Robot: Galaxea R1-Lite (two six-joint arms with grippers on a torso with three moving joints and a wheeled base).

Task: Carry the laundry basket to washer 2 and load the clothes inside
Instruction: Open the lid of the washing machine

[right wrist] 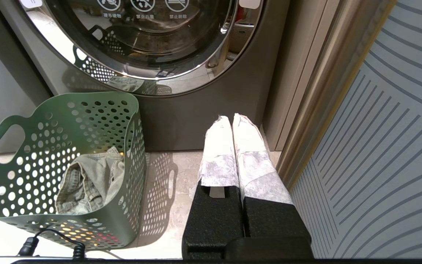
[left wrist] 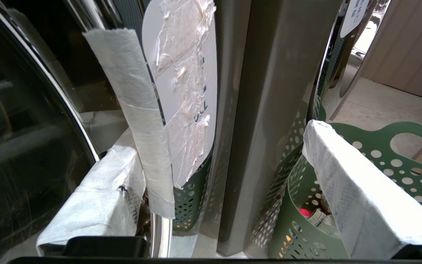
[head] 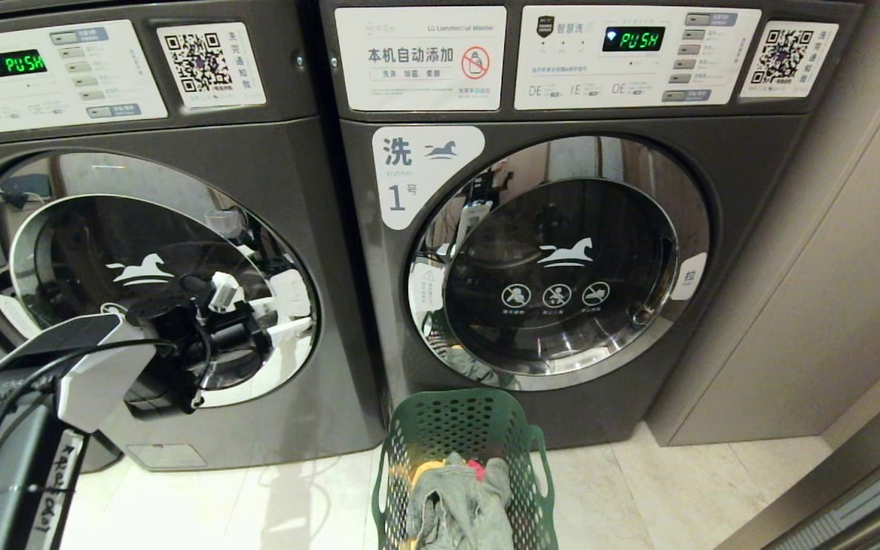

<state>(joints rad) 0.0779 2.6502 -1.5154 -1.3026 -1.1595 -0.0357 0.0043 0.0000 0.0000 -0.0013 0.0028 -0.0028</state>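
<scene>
The left claw (left wrist: 218, 183) is up against the front of the left-hand washer (head: 142, 290), its padded fingers (left wrist: 357, 198) spread wide apart with nothing between them. One finger lies at the chrome rim of that washer's round glass door (head: 157, 275), beside a white label patched with crinkled tape (left wrist: 185, 84); the other reaches across toward the seam between the two machines. No readable numeral shows on this washer from the head view.

The right claw (right wrist: 233, 121) hangs low near the floor (right wrist: 167, 176), its wrapped fingers pressed together and empty, in front of the bottom right corner of the washer labelled 1 (head: 562, 267), next to a beige wall panel (right wrist: 306, 73).

The laundry basket (head: 463, 428) stands on the floor just in front of the washer labelled 1, below its closed door, well to the right of the left claw. The clothes (head: 459, 496) lie heaped inside, grey denim uppermost with yellow and red cloth showing beneath.
</scene>
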